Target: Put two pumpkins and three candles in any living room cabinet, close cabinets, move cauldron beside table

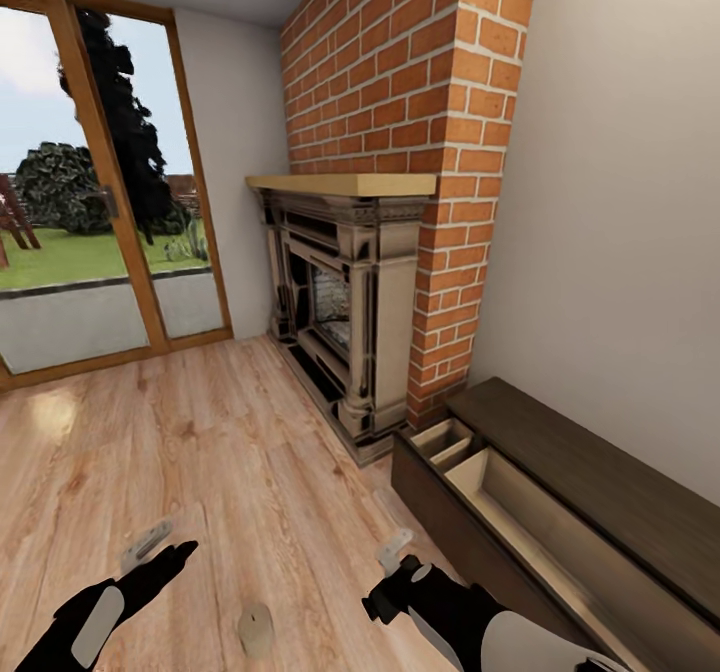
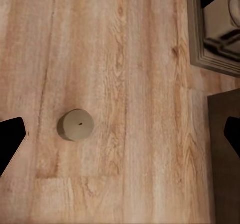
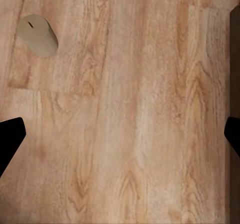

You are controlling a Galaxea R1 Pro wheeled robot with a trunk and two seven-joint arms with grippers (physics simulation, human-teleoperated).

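Head camera looks forward and down from height over the wood floor (image 1: 200, 452) toward the far fireplace (image 1: 340, 312). Both wrist cameras face straight down at the floor, fairly near. All three views share the candle (image 1: 257, 630) (image 2: 76, 124) (image 3: 38, 35).

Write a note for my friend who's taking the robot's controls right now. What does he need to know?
Left gripper: jaws open, holding nothing.
Right gripper: jaws open, holding nothing.
One candle stands on the wood floor between the arms, untouched.
The cabinet sits against the wall on the right, past the fireplace, with a drawer pulled open and nothing visible inside.
Left: probably pick up the candle, put it in the drawer, find the other things, close up.
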